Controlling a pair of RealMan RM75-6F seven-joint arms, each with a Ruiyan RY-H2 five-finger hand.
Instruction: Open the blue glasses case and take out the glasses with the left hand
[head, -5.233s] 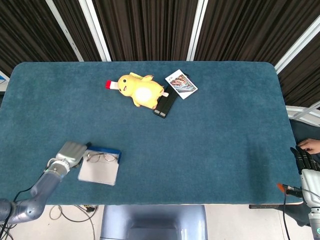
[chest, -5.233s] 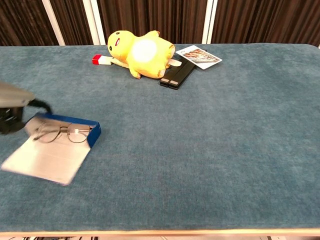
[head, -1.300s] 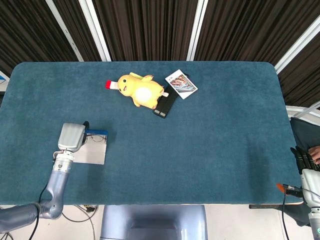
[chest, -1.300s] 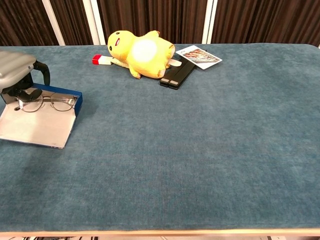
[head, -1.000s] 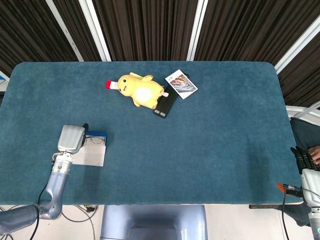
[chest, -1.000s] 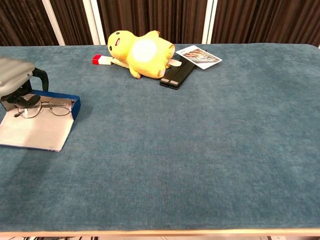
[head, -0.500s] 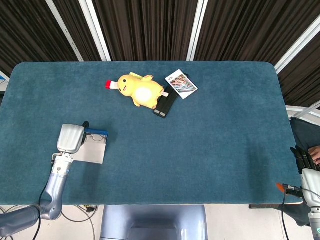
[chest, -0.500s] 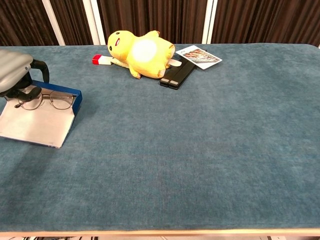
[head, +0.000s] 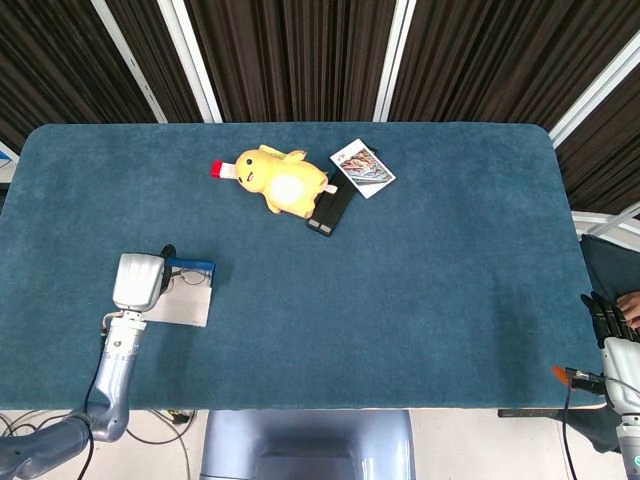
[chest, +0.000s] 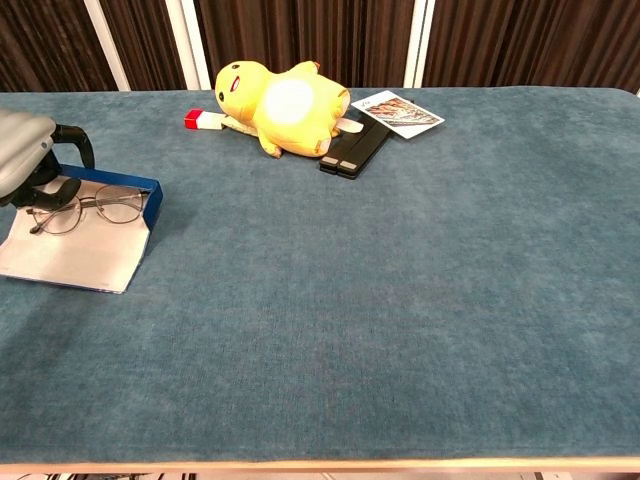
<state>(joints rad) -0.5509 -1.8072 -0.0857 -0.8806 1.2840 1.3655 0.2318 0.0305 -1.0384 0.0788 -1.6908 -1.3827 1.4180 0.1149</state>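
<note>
The chest view shows the left hand (chest: 30, 165) pinching the open blue glasses case (chest: 85, 235), with the wire-rimmed glasses lying loose in it; the head view hides that grip.

Lighting even, diffuse, from overhead; both views bright, well exposed. Shadows soft, short, close under objects. Mild glare on yellow plush toy (chest: 283, 104) belly in chest view, whitish blowout patch. Table (head: 420, 250) nap shows faint mottling. Head view sharp centre; table edges bow slightly, wide-lens distortion. Dark curtains behind underexposed. No motion blur.
</note>
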